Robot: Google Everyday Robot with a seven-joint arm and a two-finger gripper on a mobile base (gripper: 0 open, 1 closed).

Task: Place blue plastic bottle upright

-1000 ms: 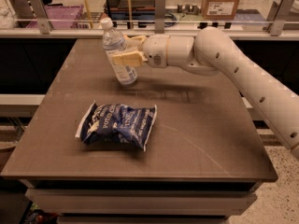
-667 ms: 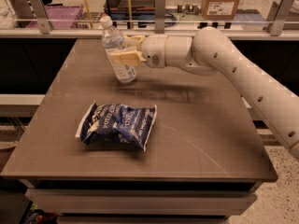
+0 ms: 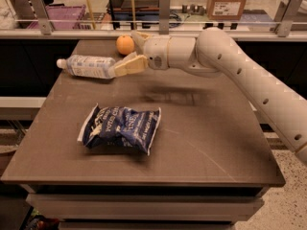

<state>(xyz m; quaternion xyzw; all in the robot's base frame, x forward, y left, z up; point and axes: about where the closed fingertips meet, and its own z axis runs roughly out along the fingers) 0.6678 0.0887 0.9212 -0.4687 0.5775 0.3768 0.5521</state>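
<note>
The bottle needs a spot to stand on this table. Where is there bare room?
The gripper holds the blue plastic bottle sideways over the back left of the table. Free: the right half, right of the chip bag and in front of the arm, and the strip between bag and bottle. Crowded: the back edge by the orange.

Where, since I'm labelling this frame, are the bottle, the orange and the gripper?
bottle (image 3: 88, 66), camera view, on its label; it lies sideways.
orange (image 3: 125, 45), camera view, middle of its peel.
gripper (image 3: 121, 67), camera view, between its fingertips, closed on the bottle's bottom end.
</note>
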